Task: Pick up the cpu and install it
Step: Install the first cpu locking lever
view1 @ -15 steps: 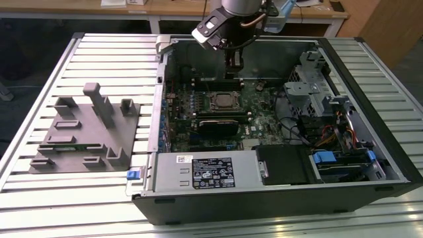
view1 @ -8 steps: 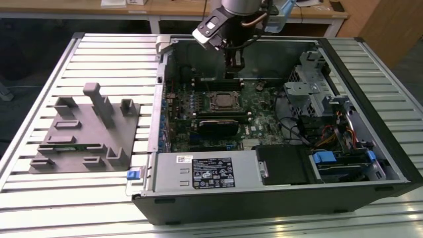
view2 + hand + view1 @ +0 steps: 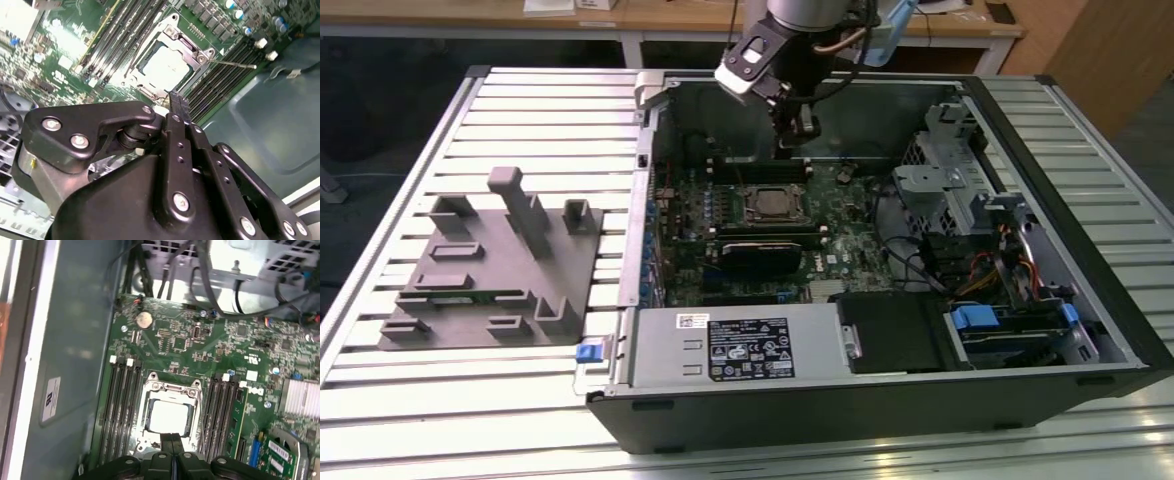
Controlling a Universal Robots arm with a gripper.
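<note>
The cpu, a small square chip with a pale silver top, lies flat inside the metal socket frame on the green motherboard of the opened computer case. It shows in both wrist views. My gripper hangs inside the case above the board, a little toward the case's back wall from the socket. Its two black fingers are pressed together with nothing between them, and their tips hover over the socket's edge without touching the chip.
Black memory slots flank the socket on both sides. A silver-grey box with a white label fills the case's near corner and a drive cage stands at the exterior view's right. A grey fixture sits on the slatted table outside the case.
</note>
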